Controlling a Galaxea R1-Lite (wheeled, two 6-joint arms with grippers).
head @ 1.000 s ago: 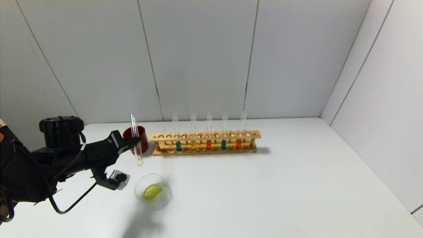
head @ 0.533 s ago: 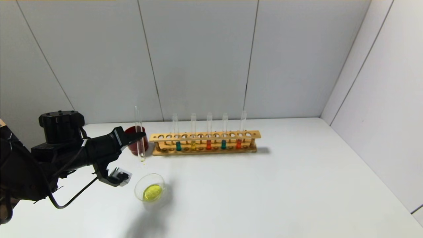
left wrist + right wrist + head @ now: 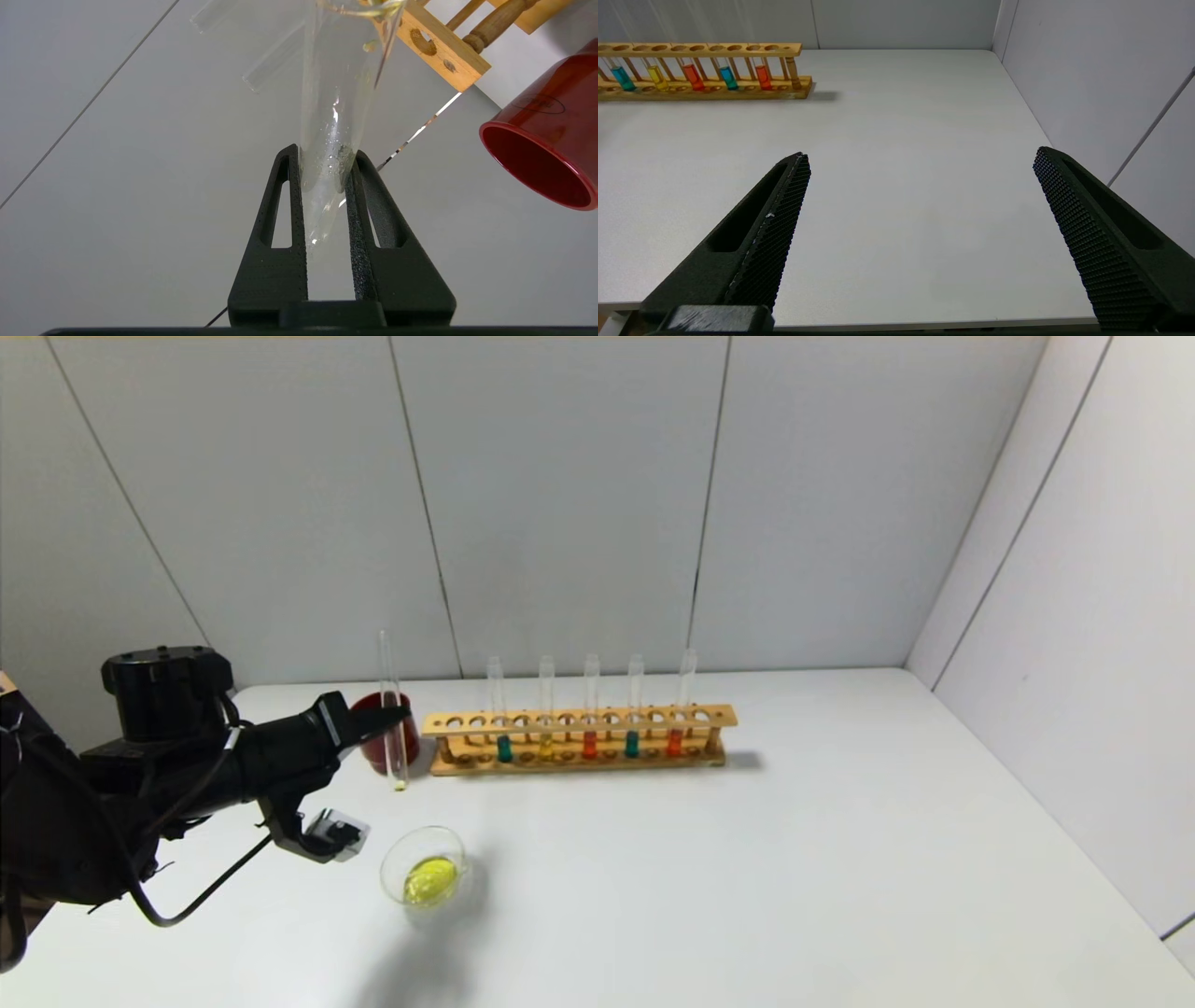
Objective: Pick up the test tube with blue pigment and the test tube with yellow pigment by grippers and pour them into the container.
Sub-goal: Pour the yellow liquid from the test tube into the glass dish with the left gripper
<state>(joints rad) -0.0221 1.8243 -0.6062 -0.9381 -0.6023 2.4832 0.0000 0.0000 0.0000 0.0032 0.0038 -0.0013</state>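
My left gripper (image 3: 396, 717) is shut on the test tube with yellow pigment (image 3: 387, 663). The tube stands upside down just in front of the red cup and is almost empty, with a yellow trace at its downturned open mouth. In the left wrist view the fingers (image 3: 324, 151) clamp the clear tube (image 3: 336, 93). The container (image 3: 425, 873) sits on the table below and nearer, holding yellow liquid. Two tubes with teal-blue liquid (image 3: 504, 747) (image 3: 632, 743) stand in the wooden rack (image 3: 579, 721). My right gripper (image 3: 920, 154) is open and empty over the table's near right edge, out of the head view.
A dark red cup (image 3: 373, 747) stands left of the rack, right behind the held tube; it shows in the left wrist view (image 3: 546, 158). The rack also holds an amber-yellow tube (image 3: 546, 745) and two orange-red tubes (image 3: 589, 743). Walls close the back and right.
My left gripper has turned the tube from a slight tilt to vertical.
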